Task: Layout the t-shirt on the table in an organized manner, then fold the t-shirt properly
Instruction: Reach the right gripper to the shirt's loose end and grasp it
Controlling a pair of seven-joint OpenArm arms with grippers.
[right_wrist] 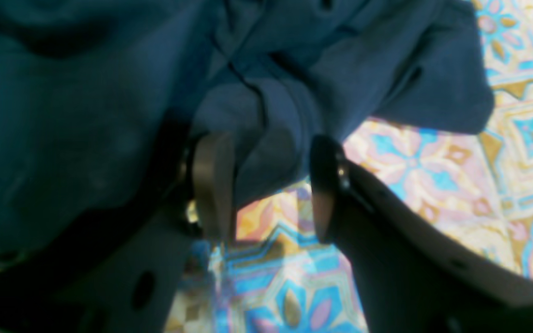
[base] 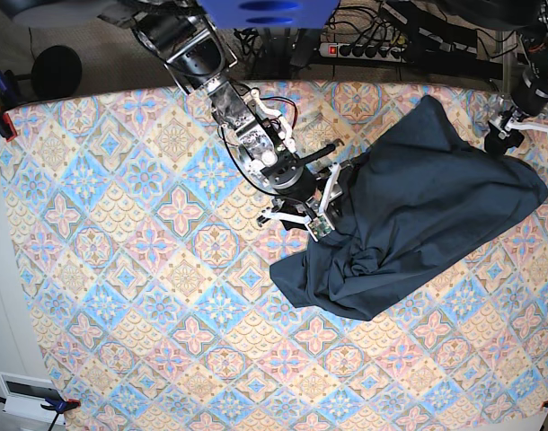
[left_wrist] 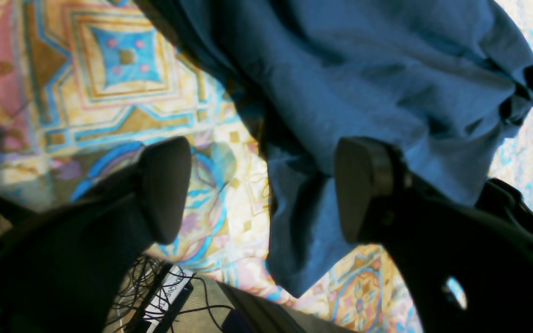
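Flowery diamond tiles in blue, pink and cream covered the table (base: 121, 269). On its far right side lay the t-shirt (base: 418, 215), dark blue and bunched up. The right gripper (right_wrist: 266, 185) was at the shirt's left edge. Its jaws stood apart, and a fold of cloth sat between them. The left gripper (left_wrist: 257, 189) was at the shirt's far right corner, jaws wide, holding nothing.
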